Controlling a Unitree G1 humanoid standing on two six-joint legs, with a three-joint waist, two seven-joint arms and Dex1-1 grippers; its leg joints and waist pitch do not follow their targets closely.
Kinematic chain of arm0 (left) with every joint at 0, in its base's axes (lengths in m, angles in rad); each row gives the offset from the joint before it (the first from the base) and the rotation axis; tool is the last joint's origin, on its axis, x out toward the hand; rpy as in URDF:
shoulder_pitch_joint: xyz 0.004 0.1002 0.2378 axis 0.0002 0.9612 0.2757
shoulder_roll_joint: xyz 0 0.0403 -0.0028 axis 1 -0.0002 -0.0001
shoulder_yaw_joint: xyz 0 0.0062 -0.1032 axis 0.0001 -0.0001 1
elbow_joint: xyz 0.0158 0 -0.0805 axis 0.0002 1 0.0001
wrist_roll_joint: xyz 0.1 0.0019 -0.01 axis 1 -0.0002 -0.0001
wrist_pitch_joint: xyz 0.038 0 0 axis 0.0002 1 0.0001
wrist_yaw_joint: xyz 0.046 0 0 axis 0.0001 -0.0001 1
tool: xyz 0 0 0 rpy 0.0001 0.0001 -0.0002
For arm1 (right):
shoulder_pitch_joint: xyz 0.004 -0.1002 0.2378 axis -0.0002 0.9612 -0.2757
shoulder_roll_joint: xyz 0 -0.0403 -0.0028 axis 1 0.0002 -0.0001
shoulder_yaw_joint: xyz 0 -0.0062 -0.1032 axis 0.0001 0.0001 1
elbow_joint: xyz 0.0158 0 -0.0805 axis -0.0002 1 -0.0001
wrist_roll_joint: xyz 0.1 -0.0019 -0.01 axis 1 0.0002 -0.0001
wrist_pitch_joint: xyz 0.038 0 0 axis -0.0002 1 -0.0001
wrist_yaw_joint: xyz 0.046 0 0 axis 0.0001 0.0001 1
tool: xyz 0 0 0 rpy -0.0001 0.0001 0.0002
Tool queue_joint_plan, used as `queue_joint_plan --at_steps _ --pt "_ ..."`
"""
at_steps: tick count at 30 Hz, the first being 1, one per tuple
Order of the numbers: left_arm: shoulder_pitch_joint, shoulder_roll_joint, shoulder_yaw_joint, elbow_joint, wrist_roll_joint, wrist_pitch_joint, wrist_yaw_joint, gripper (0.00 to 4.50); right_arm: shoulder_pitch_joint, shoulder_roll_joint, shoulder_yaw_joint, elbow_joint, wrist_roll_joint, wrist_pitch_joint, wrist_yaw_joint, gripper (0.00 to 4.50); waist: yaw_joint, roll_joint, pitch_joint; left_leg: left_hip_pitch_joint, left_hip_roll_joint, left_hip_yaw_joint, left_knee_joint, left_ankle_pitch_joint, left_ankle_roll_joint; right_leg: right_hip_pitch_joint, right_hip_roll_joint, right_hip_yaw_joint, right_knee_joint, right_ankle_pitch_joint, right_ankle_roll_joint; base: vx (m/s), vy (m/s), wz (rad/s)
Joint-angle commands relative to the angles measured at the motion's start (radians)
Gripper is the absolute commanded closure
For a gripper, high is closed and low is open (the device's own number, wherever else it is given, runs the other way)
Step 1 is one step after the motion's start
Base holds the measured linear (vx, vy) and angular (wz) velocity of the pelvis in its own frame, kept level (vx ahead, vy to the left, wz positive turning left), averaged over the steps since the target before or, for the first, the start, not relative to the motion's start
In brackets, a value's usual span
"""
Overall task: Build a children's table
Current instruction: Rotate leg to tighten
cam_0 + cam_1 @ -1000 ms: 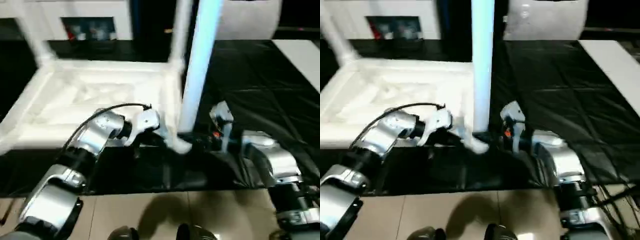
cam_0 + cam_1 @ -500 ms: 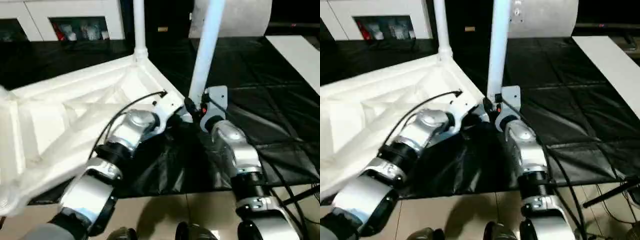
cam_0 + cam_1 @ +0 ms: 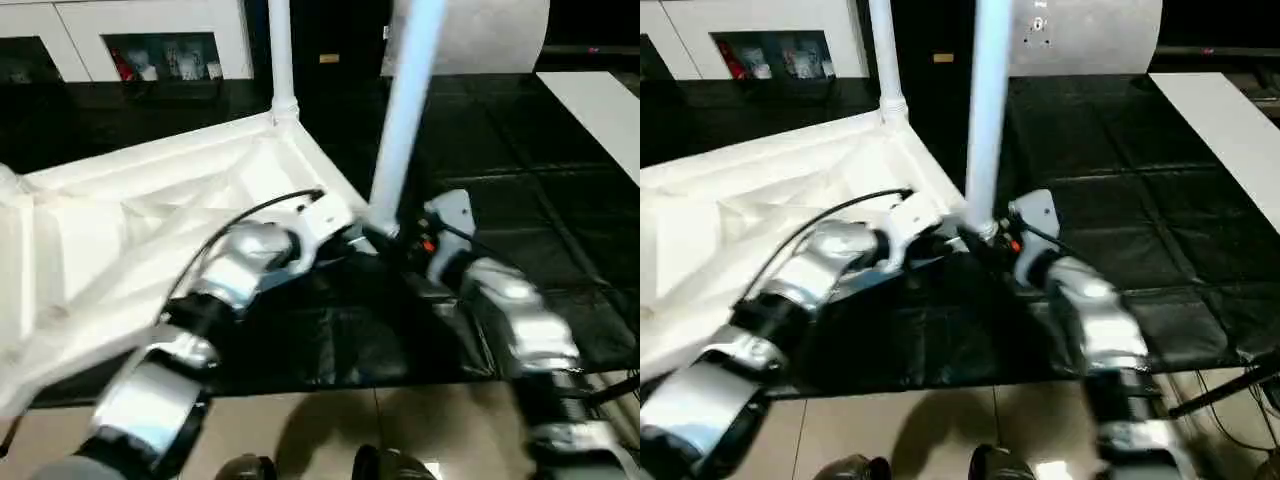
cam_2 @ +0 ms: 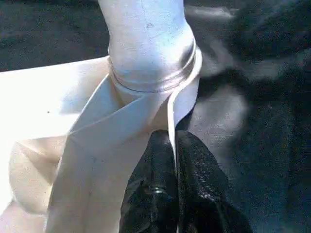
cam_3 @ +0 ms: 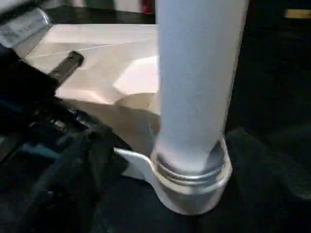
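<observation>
The children's table lies upside down on a black mat, its ribbed white top (image 3: 120, 240) facing up. One white leg (image 3: 281, 50) stands in the far corner. A second leg (image 3: 400, 120) stands in the near right corner socket (image 5: 192, 187), ringed where it enters. My left gripper (image 4: 172, 141) is shut on the thin rim of the top just beside that socket (image 4: 150, 73). In the left eye view the left gripper (image 3: 345, 238) sits at that corner. My right gripper (image 3: 405, 242) is close to the base of the near leg, on its right side.
A white cabinet with glass doors (image 3: 150, 40) stands at the back left. A flat white board (image 3: 600, 110) lies at the far right on the black mat (image 3: 520, 170). A pale upright panel (image 3: 490, 35) is behind the leg. Tan floor (image 3: 300, 430) runs along the front.
The head views have barely shifted since a second ago. In the last half second my right forearm has swung out to the right, its hand staying by the leg's base. The left gripper keeps its hold.
</observation>
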Motion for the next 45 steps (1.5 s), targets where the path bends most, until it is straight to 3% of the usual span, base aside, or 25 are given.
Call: queue_joint_plan --at_steps 1,2,5,6,10,11,12,14,20,34,36,41,43,45 --pt "0.026 0.013 -0.030 -0.007 -0.009 -0.048 -0.068 4.50 -0.001 -0.022 0.016 -0.022 0.026 0.016 0.073 0.24 0.006 -0.009 -0.074 0.002 0.093 -0.052 -0.066 -0.149 0.114 0.065 -0.105 0.089 -0.087 -0.346 -0.153 0.000 0.000 0.00" --pt "0.040 0.048 -0.055 -0.026 -0.010 -0.090 -0.140 4.50 -0.001 -0.070 0.028 -0.029 0.047 0.030 0.157 0.05 0.007 -0.008 -0.075 0.002 0.095 -0.053 -0.068 -0.148 0.112 0.065 -0.106 0.090 -0.086 -0.342 -0.157 0.000 0.000 0.00" --pt "0.055 0.082 -0.074 -0.052 -0.022 -0.119 -0.234 4.50 -0.003 -0.120 0.042 -0.038 0.071 0.053 0.250 0.05 0.010 -0.007 -0.078 0.003 0.101 -0.053 -0.068 -0.132 0.111 0.064 -0.105 0.092 -0.072 -0.263 -0.185 0.000 0.000 0.00" --pt "0.064 0.112 -0.088 -0.075 -0.039 -0.153 -0.333 4.50 -0.014 -0.169 0.068 -0.038 0.093 0.085 0.355 0.05 0.015 -0.010 -0.078 0.000 0.100 -0.051 -0.067 -0.123 0.123 0.068 -0.105 0.092 -0.069 -0.245 -0.193 0.000 0.000 0.00" --pt "0.071 0.138 -0.109 -0.093 -0.053 -0.198 -0.423 4.50 -0.028 -0.206 0.097 -0.026 0.103 0.107 0.452 0.05 0.030 -0.010 -0.080 0.001 0.102 -0.048 -0.064 -0.099 0.130 0.063 -0.106 0.091 -0.064 -0.230 -0.196 0.000 0.000 0.00" --pt "0.074 0.147 -0.118 -0.102 -0.059 -0.216 -0.453 4.50 -0.032 -0.215 0.107 -0.018 0.104 0.105 0.485 0.05 0.034 -0.008 -0.079 0.002 0.105 -0.047 -0.064 -0.102 0.124 0.061 -0.109 0.092 -0.064 -0.236 -0.195 0.000 0.000 0.00" --pt "0.076 0.153 -0.124 -0.109 -0.065 -0.227 -0.478 4.50 -0.036 -0.222 0.116 -0.009 0.104 0.104 0.512 0.05 0.038 -0.014 -0.080 0.003 0.105 -0.047 -0.065 -0.102 0.117 0.061 -0.108 0.092 -0.064 -0.241 -0.194 0.000 0.000 0.00" --pt "0.077 0.162 -0.131 -0.120 -0.076 -0.237 -0.512 4.50 -0.043 -0.230 0.133 0.003 0.111 0.096 0.559 0.05 0.045 -0.010 -0.081 0.004 0.107 -0.047 -0.065 -0.096 0.110 0.060 -0.109 0.092 -0.061 -0.239 -0.198 0.000 0.000 0.00" --pt "0.075 0.174 -0.147 -0.142 -0.083 -0.260 -0.585 4.50 -0.065 -0.224 0.164 0.011 0.145 0.128 0.645 0.66 0.056 -0.017 -0.081 0.004 0.106 -0.047 -0.066 -0.093 0.097 0.062 -0.112 0.094 -0.061 -0.251 -0.190 0.000 0.000 0.00" --pt "0.071 0.175 -0.145 -0.122 -0.082 -0.280 -0.583 4.50 -0.072 -0.232 0.191 0.028 0.127 0.109 0.688 1.82 0.056 -0.019 -0.083 0.003 0.104 -0.047 -0.064 -0.069 0.098 0.062 -0.108 0.092 -0.060 -0.250 -0.176 0.000 0.000 0.00" --pt "0.075 0.169 -0.133 -0.125 -0.094 -0.259 -0.576 4.50 -0.064 -0.228 0.189 0.009 0.144 0.132 0.685 2.09 0.056 -0.020 -0.083 0.003 0.104 -0.046 -0.064 -0.067 0.102 0.062 -0.109 0.092 -0.059 -0.244 -0.179 0.000 0.000 0.00" --pt "0.074 0.157 -0.120 -0.125 -0.097 -0.231 -0.540 4.50 -0.046 -0.210 0.173 -0.027 0.177 0.185 0.651 2.30 0.055 -0.023 -0.081 0.003 0.104 -0.047 -0.064 -0.070 0.101 0.062 -0.108 0.092 -0.062 -0.266 -0.170 0.000 0.000 0.00" --pt "0.067 0.134 -0.102 -0.120 -0.093 -0.173 -0.477 4.50 -0.025 -0.179 0.154 -0.072 0.201 0.231 0.587 2.35 0.054 -0.022 -0.078 0.003 0.105 -0.047 -0.066 -0.080 0.092 0.060 -0.109 0.093 -0.065 -0.287 -0.165 0.000 0.000 0.00" --pt "0.039 0.091 -0.073 -0.101 -0.078 -0.058 -0.350 4.50 -0.016 -0.094 0.118 -0.082 0.156 0.246 0.374 2.36 0.050 -0.020 -0.072 0.006 0.104 -0.049 -0.068 -0.101 0.070 0.056 -0.110 0.092 -0.074 -0.332 -0.157 0.000 0.000 0.00"
